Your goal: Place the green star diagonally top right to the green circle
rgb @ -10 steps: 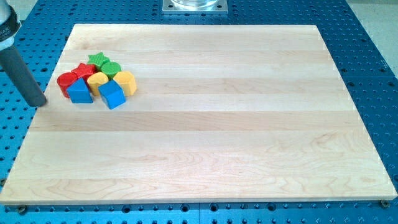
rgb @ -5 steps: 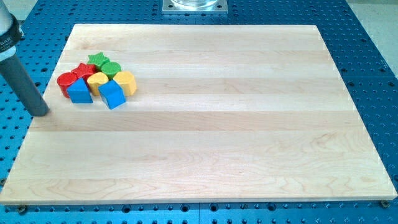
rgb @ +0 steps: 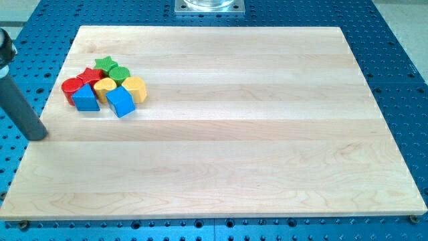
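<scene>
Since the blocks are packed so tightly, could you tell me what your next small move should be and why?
Probably bring my tip up and around to the green star. The tip sits at the board's left edge, below-left of the cluster, and the star is at the top, left of the green circle.

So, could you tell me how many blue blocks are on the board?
2, both at the cluster's bottom edge: one blue block at the view's left beside the red block, the other blue block further right below the yellow ones. None seems hidden.

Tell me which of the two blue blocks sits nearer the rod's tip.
The left blue block, below the red blocks, is nearer my tip; the other blue block lies further toward the view's right.
</scene>
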Controlling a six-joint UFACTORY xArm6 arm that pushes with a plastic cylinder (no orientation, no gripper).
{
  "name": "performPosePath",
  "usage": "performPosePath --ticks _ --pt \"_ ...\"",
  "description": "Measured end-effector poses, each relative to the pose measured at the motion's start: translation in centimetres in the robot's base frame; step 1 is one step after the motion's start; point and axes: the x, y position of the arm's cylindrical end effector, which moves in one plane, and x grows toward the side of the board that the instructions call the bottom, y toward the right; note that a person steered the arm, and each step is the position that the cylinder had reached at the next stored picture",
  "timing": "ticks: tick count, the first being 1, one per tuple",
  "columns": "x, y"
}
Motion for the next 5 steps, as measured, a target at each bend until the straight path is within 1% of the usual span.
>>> performPosePath --ticks 2,3,4,5 --pt "-0.1 0.4" --pt "-2.1 1.1" --pt "-6.6 0.8" --pt "-9.7 2.2"
